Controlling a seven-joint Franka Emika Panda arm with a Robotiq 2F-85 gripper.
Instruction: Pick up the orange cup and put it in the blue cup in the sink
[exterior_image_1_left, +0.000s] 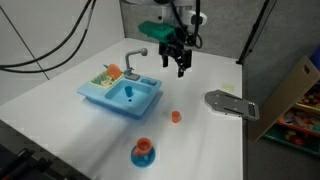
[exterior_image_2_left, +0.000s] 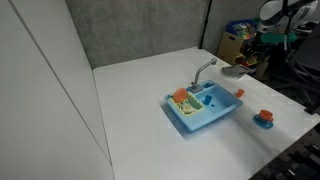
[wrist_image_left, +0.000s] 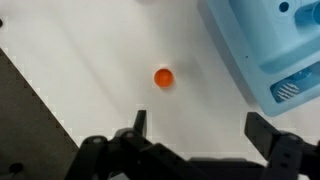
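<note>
Orange cup (exterior_image_1_left: 175, 116) was seen standing alone on the white table (exterior_image_1_left: 230, 140), well apart from the sink (exterior_image_1_left: 115, 106) and nearer to the camera than the arm. In the wrist view the same cup (wrist_image_left: 163, 77) was shown from above as a small round shape on bare table, with a corner of the sink (wrist_image_left: 250, 55) off to one side. The blue cup (exterior_image_1_left: 129, 95) was found inside the sink basin, beside the grey faucet (exterior_image_1_left: 135, 55). The gripper (exterior_image_1_left: 180, 64) was held high above the table, pointed downward, with the arm reaching in from the upper edge of an exterior view; it was hung clear of both cup and sink. In the wrist view the gripper (wrist_image_left: 200, 128) was seen with its two fingers (wrist_image_left: 140, 122) spread wide and nothing held between them, the orange cup lying ahead of the gap and untouched. A blue plate (exterior_image_1_left: 143, 155) with an orange piece on it was set near the table's front edge.
</note>
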